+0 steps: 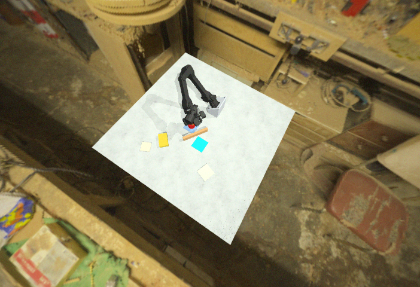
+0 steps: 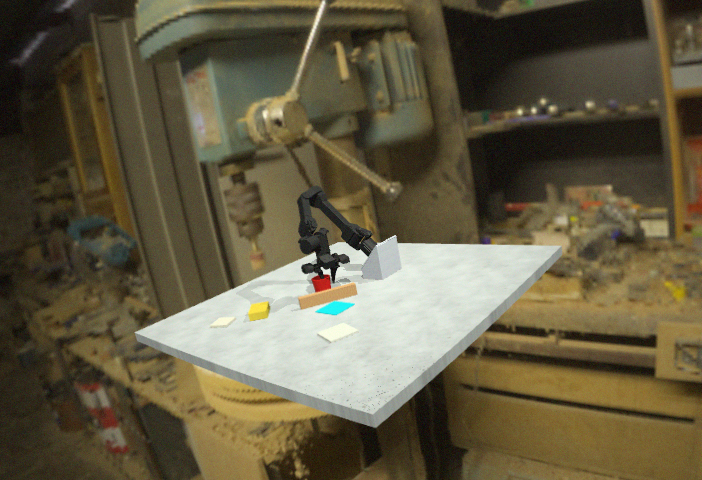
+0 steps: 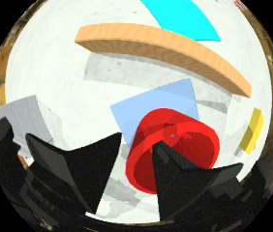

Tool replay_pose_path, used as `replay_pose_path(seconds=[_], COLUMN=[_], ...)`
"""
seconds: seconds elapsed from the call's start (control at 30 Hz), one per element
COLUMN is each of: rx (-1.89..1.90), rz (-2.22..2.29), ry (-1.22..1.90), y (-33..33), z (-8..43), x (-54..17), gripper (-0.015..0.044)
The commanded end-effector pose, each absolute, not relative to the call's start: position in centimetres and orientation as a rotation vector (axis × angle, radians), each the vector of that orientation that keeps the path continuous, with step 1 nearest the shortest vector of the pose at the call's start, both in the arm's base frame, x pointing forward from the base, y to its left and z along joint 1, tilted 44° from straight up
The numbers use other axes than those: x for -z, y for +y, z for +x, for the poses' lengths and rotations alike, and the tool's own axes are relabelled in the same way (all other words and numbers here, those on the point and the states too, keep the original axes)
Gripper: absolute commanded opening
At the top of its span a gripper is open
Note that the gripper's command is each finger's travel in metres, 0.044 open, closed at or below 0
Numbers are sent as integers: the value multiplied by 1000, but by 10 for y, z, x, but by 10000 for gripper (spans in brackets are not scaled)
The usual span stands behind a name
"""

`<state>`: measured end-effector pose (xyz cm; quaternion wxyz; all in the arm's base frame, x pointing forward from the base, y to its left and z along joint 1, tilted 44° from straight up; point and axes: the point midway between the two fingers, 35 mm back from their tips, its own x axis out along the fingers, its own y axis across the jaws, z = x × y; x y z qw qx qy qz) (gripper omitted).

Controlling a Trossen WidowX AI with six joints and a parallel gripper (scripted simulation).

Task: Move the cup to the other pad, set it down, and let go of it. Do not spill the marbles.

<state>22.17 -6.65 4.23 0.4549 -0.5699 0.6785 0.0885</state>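
Observation:
A red cup (image 1: 191, 126) (image 2: 321, 283) (image 3: 185, 135) stands upright on a light blue pad (image 3: 151, 106) (image 1: 186, 128). One small marble shows inside it; the finger hides the rest of the inside. My gripper (image 3: 136, 139) (image 2: 326, 274) (image 1: 191, 121) is low over the cup and partly open. In the wrist view one finger is over the cup's mouth and the other is outside its left wall. I cannot tell if either finger touches the cup. A cyan pad (image 1: 200, 144) (image 2: 335, 307) (image 3: 180, 16) lies beyond a wooden bar (image 1: 195, 133) (image 2: 327, 296) (image 3: 161, 45).
The wooden bar lies between the two pads. A yellow block (image 1: 163, 139) (image 2: 259, 310) (image 3: 253, 130) and two cream tiles (image 1: 145, 146) (image 1: 205, 171) (image 2: 223, 321) (image 2: 337, 331) lie on the white table (image 1: 244, 142). The arm's grey base block (image 1: 216, 107) (image 2: 383, 260) stands behind the cup.

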Motion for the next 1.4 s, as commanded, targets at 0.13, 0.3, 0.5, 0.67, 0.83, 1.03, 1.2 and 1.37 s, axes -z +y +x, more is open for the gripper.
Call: replay_pose_path(seconds=[0.13,0.3,0.5,0.67,0.83,1.03,1.2,1.37], rx=[-218,-218,-218,-219,-224,-228,-229,-227], rz=[-1406,-1406,-1406,-1406,-1405,-1405,-1407,-1410], ry=[1675,1675,1675,1675,1674,1675,1677,1679], y=[-68,-68,-68,-65,-56,-42,-32,-21], z=[221,221,221,222,222,222,221,219], x=[-41,-41,-41,-43,-51,-63,-73,-84], gripper=[122,29,0,0,0,0,0,0])
